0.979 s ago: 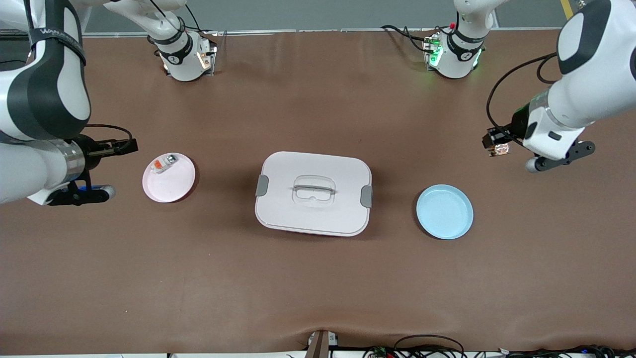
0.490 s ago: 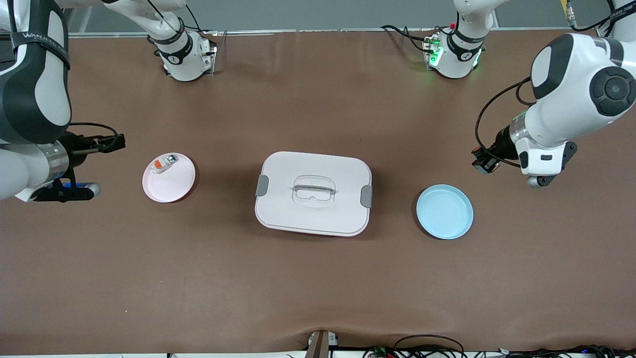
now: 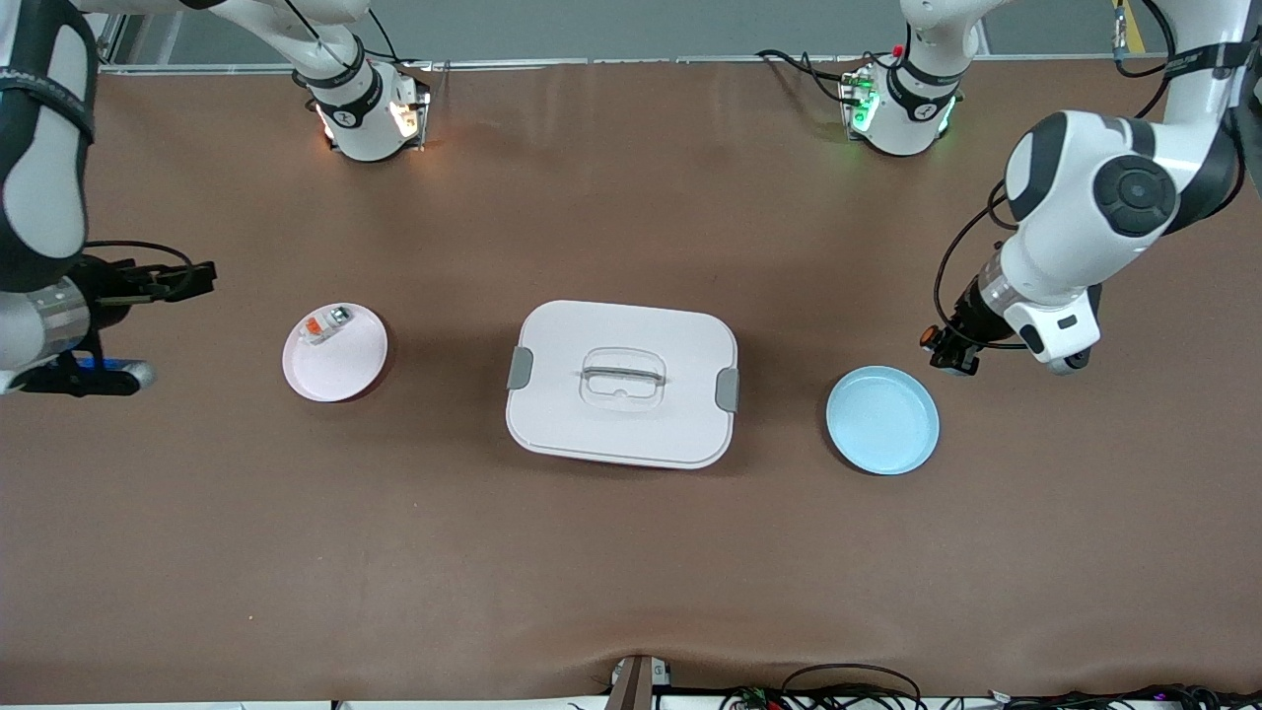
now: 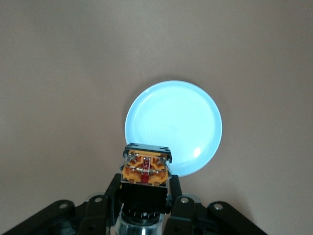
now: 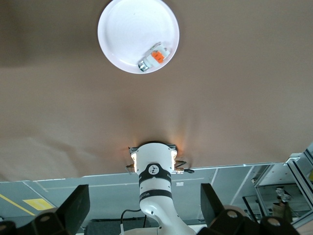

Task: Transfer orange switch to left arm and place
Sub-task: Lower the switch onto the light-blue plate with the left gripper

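Observation:
The orange switch (image 4: 145, 169), a small black body with an orange end, sits between the fingers of my left gripper (image 4: 145, 188), which is shut on it. In the front view that left gripper (image 3: 948, 347) hangs with the switch (image 3: 932, 340) over the table just off the rim of the blue plate (image 3: 882, 420). The white box (image 3: 622, 384) with grey latches stands mid-table, apart from both arms. My right gripper (image 3: 192, 281) waits open and holds nothing, over the table at the right arm's end beside the pink plate (image 3: 340, 370).
A whitish-grey component with an orange patch (image 3: 325, 323) lies on the pink plate (image 5: 127, 29). The blue plate (image 4: 173, 122) holds nothing. The arm bases (image 3: 360, 108) stand at the table's top edge. Cables run along the edge nearest the front camera.
My left arm has swung down and inward with the switch, from higher up to just beside the blue plate. My right gripper has drawn back from the pink plate toward the table's end.

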Tool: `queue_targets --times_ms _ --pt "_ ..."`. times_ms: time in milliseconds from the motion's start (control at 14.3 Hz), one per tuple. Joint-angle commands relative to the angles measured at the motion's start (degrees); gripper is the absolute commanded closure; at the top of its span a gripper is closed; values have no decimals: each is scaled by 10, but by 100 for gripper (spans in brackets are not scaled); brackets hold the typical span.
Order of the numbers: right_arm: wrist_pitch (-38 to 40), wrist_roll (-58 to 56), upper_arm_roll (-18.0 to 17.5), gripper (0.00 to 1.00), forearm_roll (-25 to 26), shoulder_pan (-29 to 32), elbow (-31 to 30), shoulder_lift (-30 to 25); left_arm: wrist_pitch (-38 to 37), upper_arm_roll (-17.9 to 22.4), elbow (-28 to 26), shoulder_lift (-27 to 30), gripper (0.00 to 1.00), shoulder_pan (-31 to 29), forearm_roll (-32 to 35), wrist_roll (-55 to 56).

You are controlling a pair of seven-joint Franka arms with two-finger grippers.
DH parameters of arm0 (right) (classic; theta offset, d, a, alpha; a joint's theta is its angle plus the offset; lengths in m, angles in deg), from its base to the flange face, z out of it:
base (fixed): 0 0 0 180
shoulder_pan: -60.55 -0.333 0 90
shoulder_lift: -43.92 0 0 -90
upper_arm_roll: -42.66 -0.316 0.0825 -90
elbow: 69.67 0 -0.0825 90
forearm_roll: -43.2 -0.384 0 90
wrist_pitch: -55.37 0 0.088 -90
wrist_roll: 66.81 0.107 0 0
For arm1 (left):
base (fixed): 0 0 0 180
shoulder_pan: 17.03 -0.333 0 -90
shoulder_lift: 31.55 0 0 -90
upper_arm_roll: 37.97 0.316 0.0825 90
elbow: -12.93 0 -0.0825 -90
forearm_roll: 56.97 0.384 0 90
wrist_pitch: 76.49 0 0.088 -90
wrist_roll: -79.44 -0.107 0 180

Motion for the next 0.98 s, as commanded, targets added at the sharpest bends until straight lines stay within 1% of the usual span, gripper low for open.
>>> queue_targets --times_ms 0,210,280,420,560,769,909 --pt "-1 -2 -12 0 8 5 12 -3 48 -4 -30 -20 100 3 73 114" --pt "-2 -2 -12 0 9 1 31 -5 74 -4 -23 -90 100 14 191 255" --pt "-1 -3 -12 0 9 2 42 -12 82 -4 -23 -105 100 14 215 284" --pt "-4 -1 -14 0 7 3 45 -24 102 -4 -21 -129 100 14 223 295" --pt "-31 -5 -16 0 1 4 46 -28 120 -4 -15 -151 100 14 223 295" --pt "-35 1 -13 0 8 0 44 -29 124 -4 5 -186 100 17 225 295" --pt "-34 -1 -11 0 5 5 44 -31 125 -3 11 -203 100 24 249 295"
